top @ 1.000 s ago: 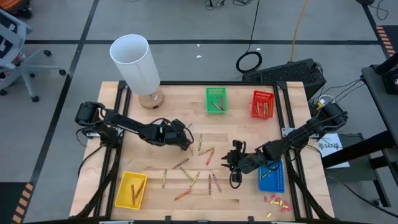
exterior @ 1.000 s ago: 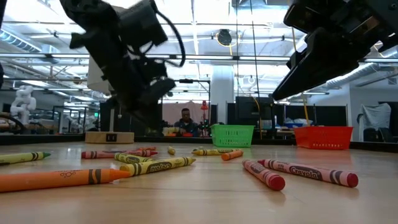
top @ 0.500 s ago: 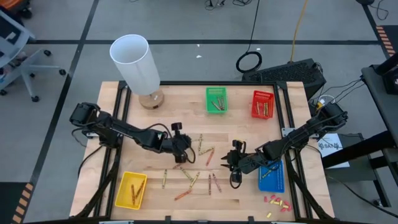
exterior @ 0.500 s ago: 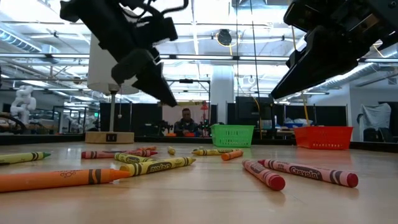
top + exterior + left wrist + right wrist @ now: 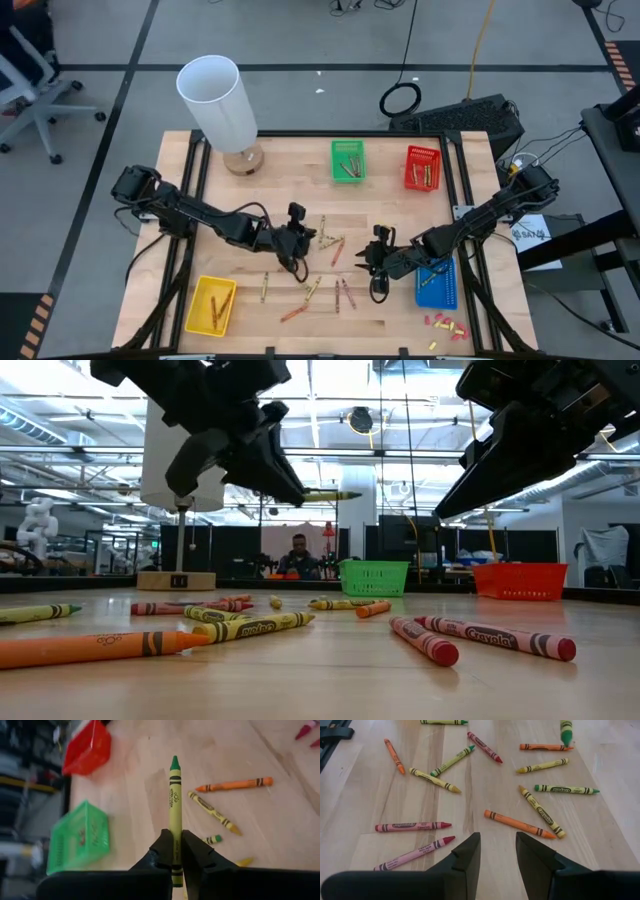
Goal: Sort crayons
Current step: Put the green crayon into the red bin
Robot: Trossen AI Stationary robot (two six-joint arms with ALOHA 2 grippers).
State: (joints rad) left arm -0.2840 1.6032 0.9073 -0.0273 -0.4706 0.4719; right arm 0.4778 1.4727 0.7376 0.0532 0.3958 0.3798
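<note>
Left hand [image 5: 172, 851] is clamped on a thin green-tipped yellow-green crayon [image 5: 173, 810], held up above the pale wooden surface [image 5: 400, 210] over the scattered crayons [image 5: 470, 795]. Right hand [image 5: 497, 852] hovers low near the blue plastic basket [image 5: 440, 285], fingers apart, holding nothing.

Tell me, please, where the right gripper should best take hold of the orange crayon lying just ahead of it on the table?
The orange crayon lies flat with its tip close against the end of a yellow crayon. The right gripper, fingers open, should probably come straight down and pinch its middle, across the long axis, on the paper wrap rather than the tapered tip.
</note>
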